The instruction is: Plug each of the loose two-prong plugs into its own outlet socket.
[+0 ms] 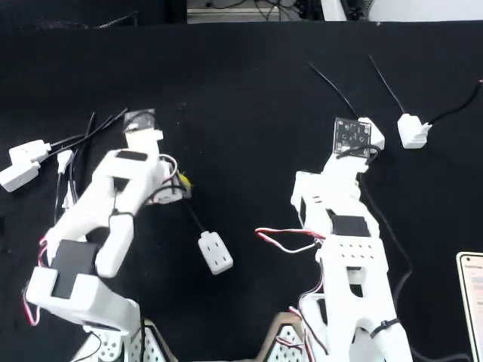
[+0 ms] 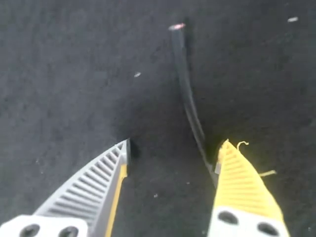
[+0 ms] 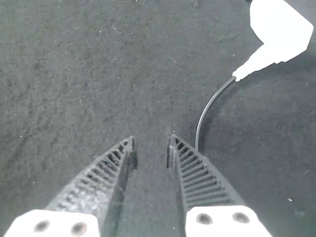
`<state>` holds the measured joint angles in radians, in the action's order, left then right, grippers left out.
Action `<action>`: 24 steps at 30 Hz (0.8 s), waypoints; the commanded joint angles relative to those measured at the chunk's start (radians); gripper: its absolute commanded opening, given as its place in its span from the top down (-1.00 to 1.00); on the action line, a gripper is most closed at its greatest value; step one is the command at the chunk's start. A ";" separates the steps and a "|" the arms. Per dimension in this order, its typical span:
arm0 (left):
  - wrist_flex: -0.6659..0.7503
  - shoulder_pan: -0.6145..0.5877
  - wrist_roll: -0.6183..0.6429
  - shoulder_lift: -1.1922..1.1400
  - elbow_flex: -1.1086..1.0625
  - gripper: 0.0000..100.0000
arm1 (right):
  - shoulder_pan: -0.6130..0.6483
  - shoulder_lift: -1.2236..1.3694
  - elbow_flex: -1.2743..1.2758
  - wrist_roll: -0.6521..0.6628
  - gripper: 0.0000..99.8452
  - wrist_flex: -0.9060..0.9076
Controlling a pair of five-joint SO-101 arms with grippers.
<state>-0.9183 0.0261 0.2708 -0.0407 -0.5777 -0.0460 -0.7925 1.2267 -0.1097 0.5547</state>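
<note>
**Reference landmark:** the white socket block, lying flat on the black tabletop between the two arms.

**1. Task items**
- A white plug lies well to the right of the socket block and farther from the arm bases. A thin black lead trails from it.
- Two white connector bodies lie close together well to the left of the socket block, each with its own lead. Whether they are plugs or sockets cannot be told.

**2. Receptacles and contents**
- The socket block lies face up with nothing seated in it.
- A short black cable appears to leave the end of the block that points away from the arm bases.

**3. Gripper state**
- Left gripper: released, jaws wide apart, low over the tabletop just beyond the socket block's cable end. The cable passes between the jaws, close against the yellow-faced finger. Nothing is clamped.
- Right gripper: jaws parted by a narrow gap and empty. It sits near the white plug, on the side of it that faces the socket block.

**4. Handling notes (judgement)**
- The plug body is likely light, rigid moulded plastic with smooth faces, so it may slide or twist under a loose pinch.
- Grasp it across the flat sides of the body, behind the prongs, and never by the lead.
- The leads look limp yet springy and may tug a plug off line.
- The socket block is light and will probably shift under insertion force, so brace it with the other gripper.
</note>
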 commanded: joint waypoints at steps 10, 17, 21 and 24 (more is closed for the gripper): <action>-0.276 -0.154 -0.060 -0.008 0.065 0.43 | 0.018 -0.027 -0.045 -0.008 0.79 0.006; -0.381 -0.229 -0.310 -0.006 0.065 0.51 | 0.018 -0.025 -0.045 -0.008 0.79 0.006; -0.377 -0.291 -0.430 -0.006 0.076 0.51 | 0.018 -0.024 -0.045 -0.008 0.79 0.006; -0.381 -0.298 -0.514 -0.006 0.101 0.52 | 0.018 -0.024 -0.045 -0.008 0.79 0.006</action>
<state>-1.2866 -0.2532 -0.1649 -0.0514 -0.5470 -0.0460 -0.7925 1.2267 -0.1097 0.5547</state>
